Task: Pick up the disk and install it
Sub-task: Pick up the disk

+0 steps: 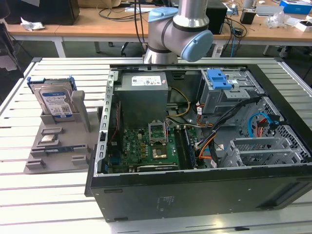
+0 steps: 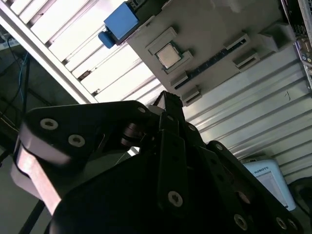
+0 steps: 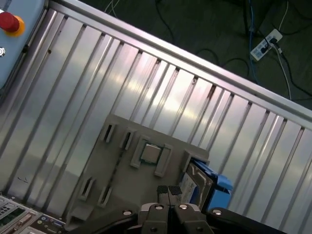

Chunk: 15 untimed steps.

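The disk [image 1: 55,101], a silver drive with a white-and-blue label in blue rails, stands upright in a slot at the back of the grey holder [image 1: 68,146], at the exterior view's left. It also appears in the first wrist view as the disk [image 3: 197,182], and the second wrist view catches a blue corner of the disk [image 2: 122,22]. My gripper [image 3: 168,191] hangs high above the holder, shut with nothing between its fingers, well apart from the disk. The second wrist view has the gripper [image 2: 168,100] over the holder's edge. The arm [image 1: 180,24] stands behind the computer.
An open computer case [image 1: 273,175] lies on the slatted table [image 1: 44,204], with a blue bracket [image 1: 218,78] on its drive cage. A small silver chip [image 3: 149,153] sits in the holder. A red button [image 3: 9,22] is at the table's corner. Cables and a power strip [image 3: 265,43] lie on the floor.
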Each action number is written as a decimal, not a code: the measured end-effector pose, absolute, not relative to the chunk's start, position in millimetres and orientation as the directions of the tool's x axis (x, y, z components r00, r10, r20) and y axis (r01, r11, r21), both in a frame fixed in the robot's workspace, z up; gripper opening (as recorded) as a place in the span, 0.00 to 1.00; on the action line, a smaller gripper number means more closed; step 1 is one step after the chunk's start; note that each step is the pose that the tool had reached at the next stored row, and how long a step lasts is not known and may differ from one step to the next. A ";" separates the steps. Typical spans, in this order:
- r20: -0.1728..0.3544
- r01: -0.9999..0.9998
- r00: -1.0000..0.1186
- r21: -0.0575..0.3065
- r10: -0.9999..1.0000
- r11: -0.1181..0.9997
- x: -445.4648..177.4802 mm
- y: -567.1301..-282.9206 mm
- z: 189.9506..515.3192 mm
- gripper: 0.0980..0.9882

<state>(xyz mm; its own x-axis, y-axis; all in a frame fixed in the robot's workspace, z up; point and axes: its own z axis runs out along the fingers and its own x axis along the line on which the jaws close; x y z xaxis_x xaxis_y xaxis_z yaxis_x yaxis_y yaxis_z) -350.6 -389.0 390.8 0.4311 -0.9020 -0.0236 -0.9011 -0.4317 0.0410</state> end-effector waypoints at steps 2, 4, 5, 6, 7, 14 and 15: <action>-0.024 -0.896 0.441 0.041 -0.897 -0.441 -350.6 -389.0 390.8 0.01; -0.024 -0.896 0.441 0.041 -0.897 -0.442 -350.6 -389.0 390.8 0.01; -0.024 -0.897 0.440 0.041 -0.898 -0.441 -350.6 -389.0 390.8 0.01; -0.024 -0.900 0.434 0.041 -0.901 -0.434 -350.6 -389.0 390.7 0.01; -0.024 -0.909 0.414 0.041 -0.910 -0.415 -350.6 -388.9 390.7 0.01; -0.024 -0.960 0.275 0.041 -0.961 -0.275 -350.6 -389.0 390.6 0.01; -0.024 -0.965 0.259 0.041 -0.965 -0.260 -350.6 -389.0 390.6 0.01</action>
